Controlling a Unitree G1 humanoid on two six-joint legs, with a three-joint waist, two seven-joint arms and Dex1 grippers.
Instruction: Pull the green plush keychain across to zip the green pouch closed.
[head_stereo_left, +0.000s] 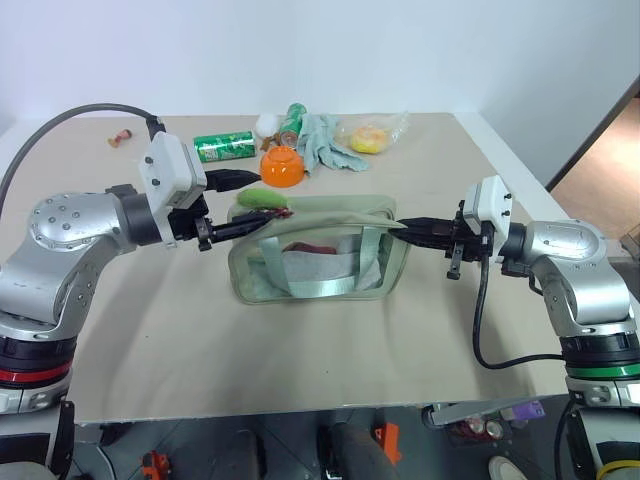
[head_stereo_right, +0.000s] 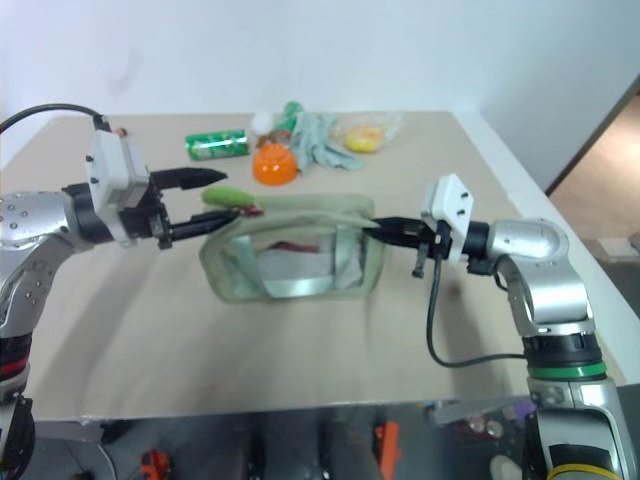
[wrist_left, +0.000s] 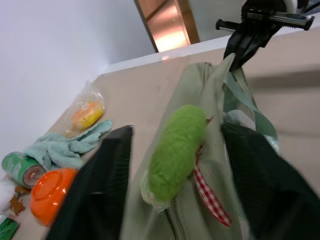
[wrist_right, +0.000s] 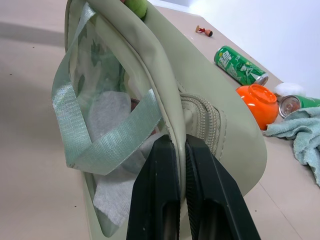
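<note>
On the beige table (head_stereo_left: 330, 350), the green pouch (head_stereo_left: 320, 255) serves as the landmark: it stands upright near the middle, clear panel toward the robot, two webbing straps hanging down its front. At the pouch's left top corner lies the green plush keychain (head_stereo_left: 263, 199), resting along the zipper line with a bit of red-checked fabric beside it. The left gripper (head_stereo_left: 240, 203) is at that same corner with its two black fingers spread apart, one on each side of the keychain and not clamping it. At the pouch's right end, the right gripper (head_stereo_left: 403, 226) has its fingers pressed together on the fabric edge beside the zipper's end.

Behind the pouch, only a little apart from it, an orange bowl (head_stereo_left: 283, 167) sits closest, just behind the keychain. A green soda can (head_stereo_left: 224, 146) lies on its side left of the bowl, a second can (head_stereo_left: 292, 120) lies behind it, and a grey-green glove (head_stereo_left: 326, 143) and a clear bag holding something yellow (head_stereo_left: 368, 135) lie further right. A small brown object (head_stereo_left: 120, 138) rests far to the left.
</note>
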